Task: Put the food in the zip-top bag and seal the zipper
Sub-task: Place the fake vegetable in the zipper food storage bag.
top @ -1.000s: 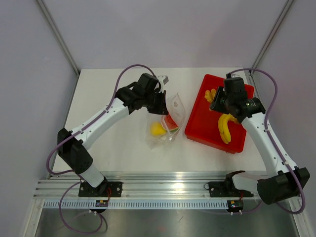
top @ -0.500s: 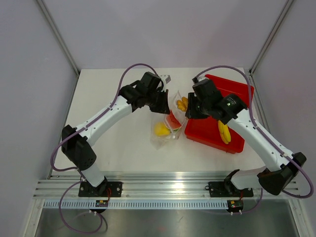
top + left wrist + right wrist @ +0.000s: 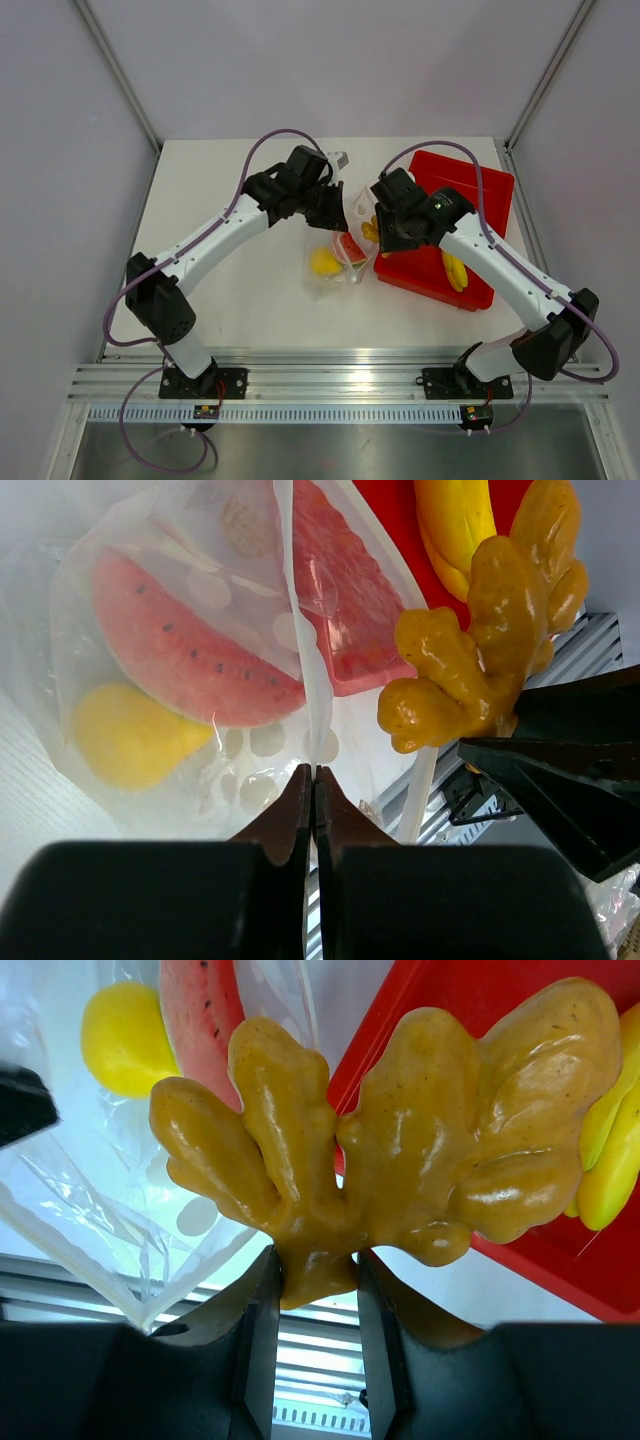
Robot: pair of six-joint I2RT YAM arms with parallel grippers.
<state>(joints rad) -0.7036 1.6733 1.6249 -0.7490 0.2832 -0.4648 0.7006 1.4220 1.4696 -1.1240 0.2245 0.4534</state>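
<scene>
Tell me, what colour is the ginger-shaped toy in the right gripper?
The ginger-shaped toy is mustard orange-yellow; clearest in the right wrist view.

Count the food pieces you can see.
4. The watermelon slice and yellow lump lie inside the bag, the knobbly piece is in the right end effector near the bag's mouth, the banana is on the red tray. The right arm may hide more.

top view high above near edge, looking down on whole surface (image 3: 250, 300), wrist views close in, both sharing knobbly piece (image 3: 490, 630) and zip-top bag (image 3: 250, 750)
</scene>
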